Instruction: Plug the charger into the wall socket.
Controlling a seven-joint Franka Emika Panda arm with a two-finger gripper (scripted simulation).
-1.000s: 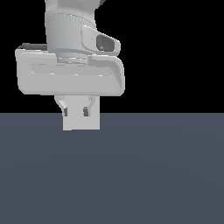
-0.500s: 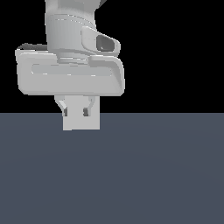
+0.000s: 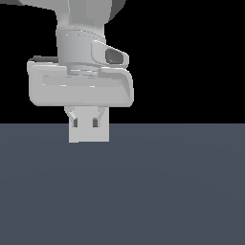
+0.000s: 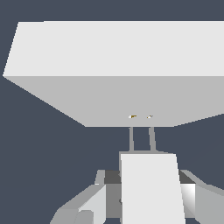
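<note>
The claw (image 4: 151, 197) is closed narrow on the charger (image 4: 151, 188), its two fingers pressed against the block's opposite side faces, with the white body standing out ahead of them. In the exterior view the claw (image 3: 86, 123) hangs below the broad grey hand, and a white block (image 3: 88, 134) sits at its tips at the edge of the dark desk (image 3: 143, 191); whether that block is the charger or the panel beyond it cannot be told from there.

The charger looks like a small rigid cube with smooth flat faces, so I judge it light and stiff but rather slippery. A firm squeeze across the flat sides, set well back from the prongs, is the sensible hold, and that is where the fingers sit. The two prongs (image 4: 141, 139) are thin, and I would expect them to bend or jam if pushed in off-axis.

Beyond the claw, the prongs run straight out from the charger's front face toward the wall socket (image 4: 118, 70), a larger white slab. Their tips reach only the lower edge of its shaded face, short of the two small holes (image 4: 141, 117), and appear lined up with them. The charger's body is apart from the socket face, so the plugging seems not yet finished.
</note>
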